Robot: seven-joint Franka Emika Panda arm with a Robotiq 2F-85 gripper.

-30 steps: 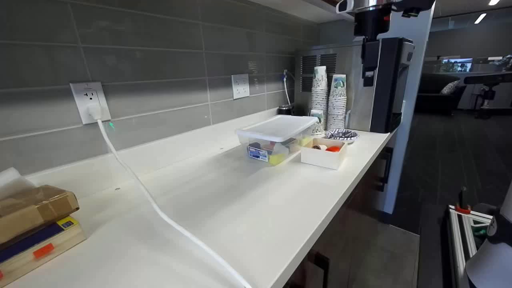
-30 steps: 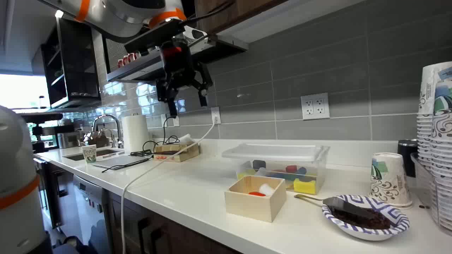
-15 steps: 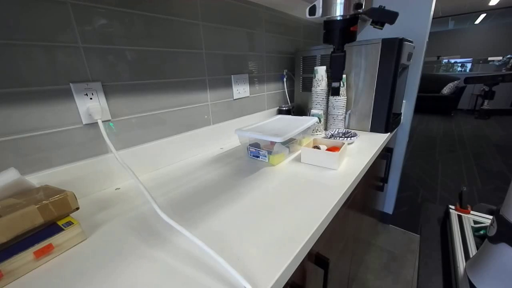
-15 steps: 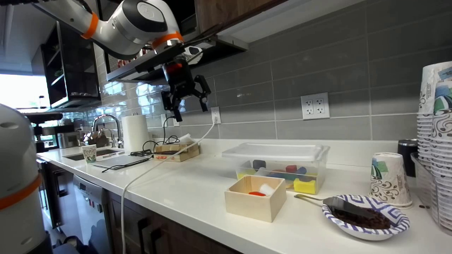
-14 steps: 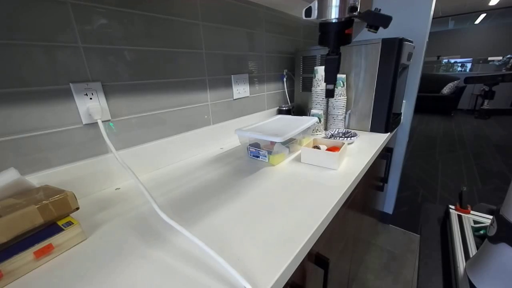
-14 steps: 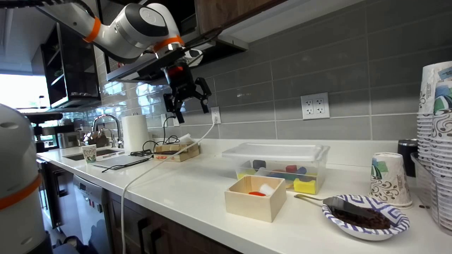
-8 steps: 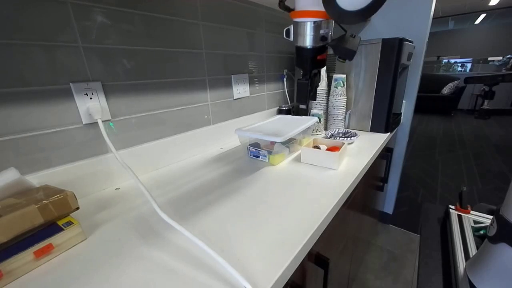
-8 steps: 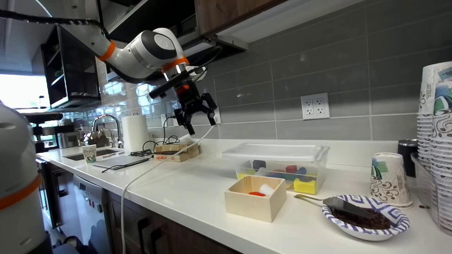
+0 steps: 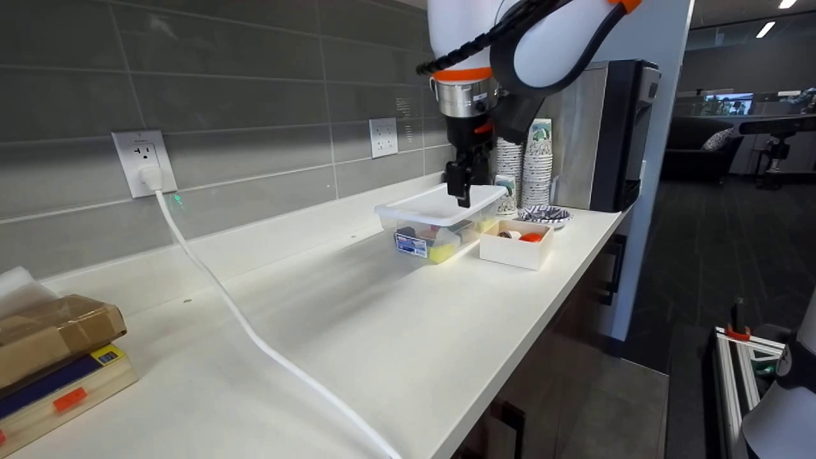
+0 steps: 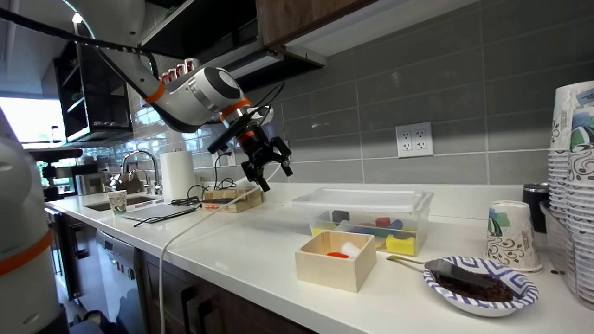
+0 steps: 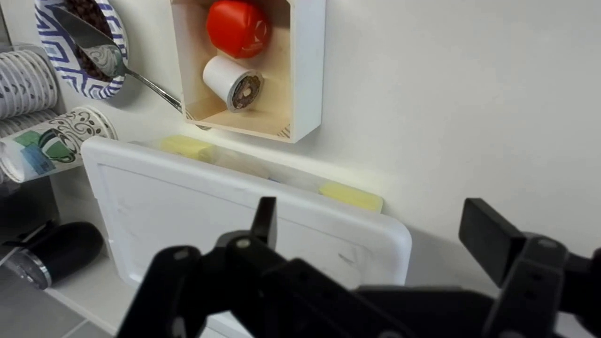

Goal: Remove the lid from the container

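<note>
The lid [image 9: 426,204] is a whitish translucent panel lying flat on the container. It also shows in an exterior view [image 10: 357,199] and in the wrist view [image 11: 188,202]. The container [image 10: 366,236] is a clear box with yellow, blue and red items inside; its wall also shows in an exterior view [image 9: 411,245]. My gripper [image 10: 276,180] is open and empty, above the counter beside one short end of the container and higher than the lid. In the wrist view the open fingers [image 11: 369,211] appear on either side of a lid corner, apart from it.
A small wooden tray [image 10: 325,269] with a red item and a white pod stands close to the container. A patterned bowl [image 10: 519,299] with a utensil, paper cups [image 10: 513,236] and a black tumbler [image 11: 70,251] are beyond. A white cable [image 9: 255,335] crosses the counter near a cardboard box [image 9: 60,325].
My open gripper has come down and, in an exterior view, moved toward the container's short end, tilting more. The lid, container and tray have not moved.
</note>
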